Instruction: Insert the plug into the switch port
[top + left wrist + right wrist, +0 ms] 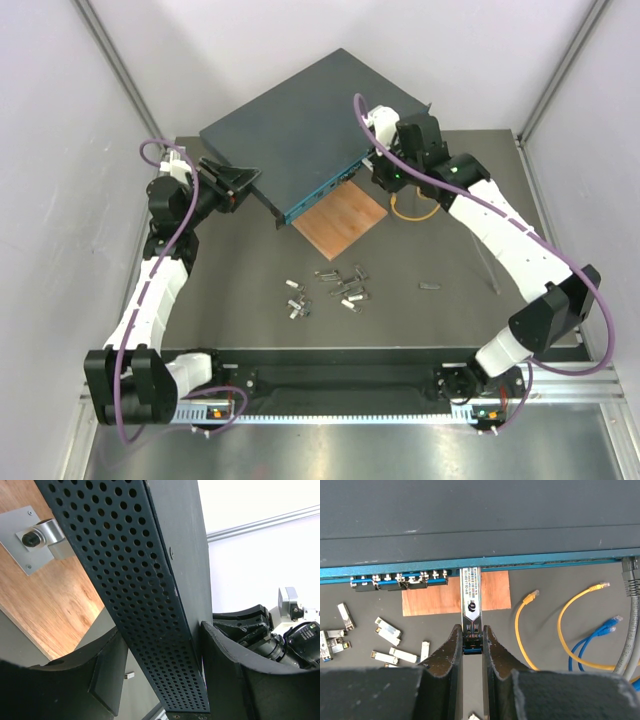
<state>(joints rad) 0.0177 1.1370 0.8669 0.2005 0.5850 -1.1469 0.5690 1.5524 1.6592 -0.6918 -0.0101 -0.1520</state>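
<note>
Noted: plug (pixel 471 600) is a small rigid metal module, judged light and smooth-sided, likely slippery. It is pinched at its rear end by the right fingers (pixel 451 645), nearly closed on it. Its nose is set at the teal face of the switch (pixel 470 520). The switch, judged heavy and stiff, is clamped at its perforated side by the half-open left fingers (pixel 220 660).

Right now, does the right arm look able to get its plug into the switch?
Probably yes. The right end effector holds the plug with its tip at the teal front of the switch, beside the filled ports; nothing lies between. The left end effector clamps the switch's side.
</note>
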